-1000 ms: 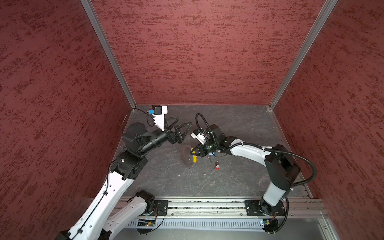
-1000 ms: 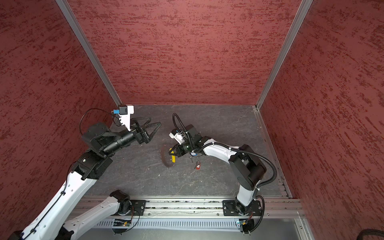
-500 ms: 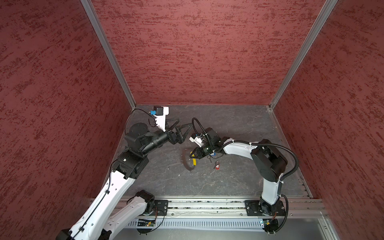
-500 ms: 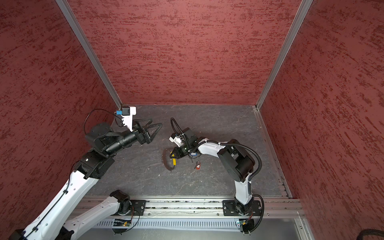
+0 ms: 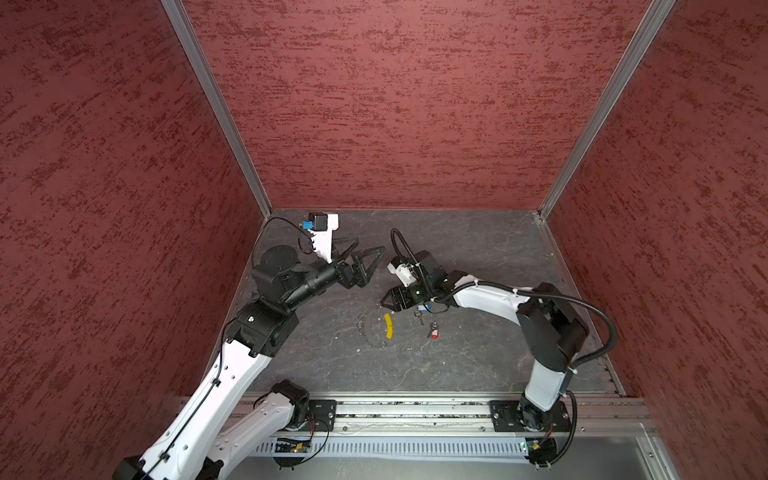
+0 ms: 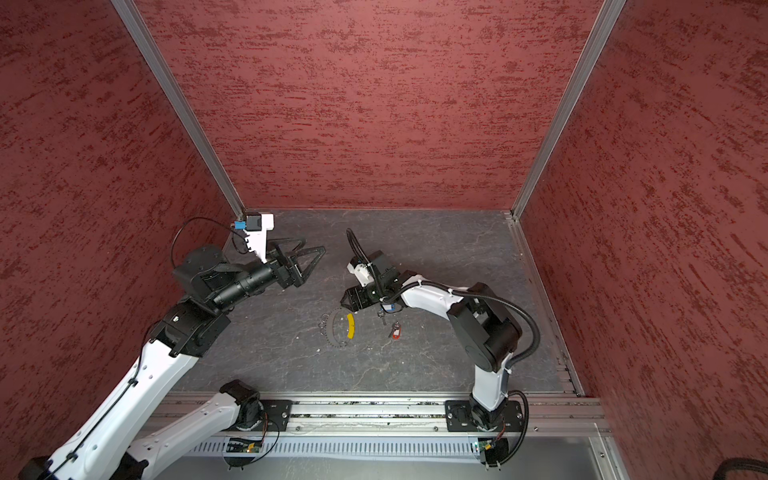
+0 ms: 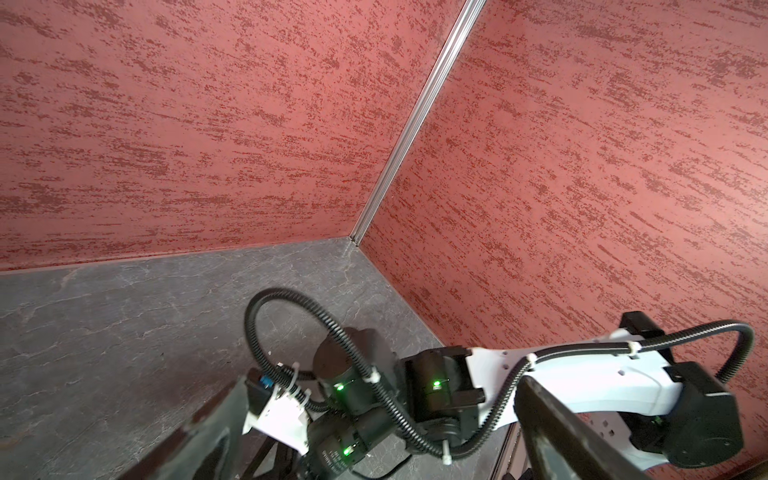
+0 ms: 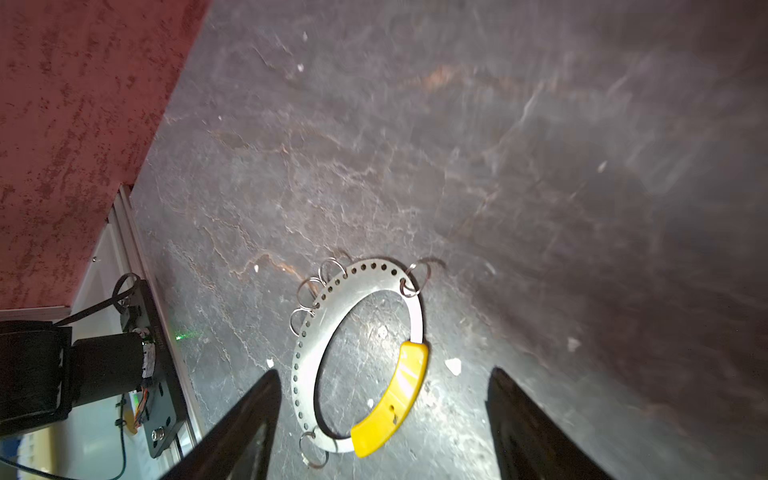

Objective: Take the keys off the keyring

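The keyring (image 5: 368,331) (image 6: 331,330) (image 8: 305,353) lies flat on the dark floor, a perforated metal band with a curved yellow section (image 5: 388,326) (image 8: 395,395) and small silver rings. Just right of it lie the keys, apart from it: one with a red tag (image 5: 434,332) (image 6: 395,331), one with a blue tag (image 5: 422,308) (image 6: 388,308) partly under the right arm. My right gripper (image 5: 384,301) (image 6: 345,301) (image 8: 382,374) hovers open just over the yellow end, holding nothing. My left gripper (image 5: 370,245) (image 6: 313,244) (image 7: 378,382) is open and empty, raised behind and left of the ring.
Red textured walls (image 5: 395,104) close in the floor on three sides. A metal rail (image 5: 415,409) carrying both arm bases runs along the front. The right arm's cable loop (image 7: 291,324) rises in front of the left gripper. Small white crumbs (image 8: 453,365) lie near the ring.
My right gripper has opened and let go of the keyring, which has dropped from standing on edge to lying flat. The left arm has barely moved.
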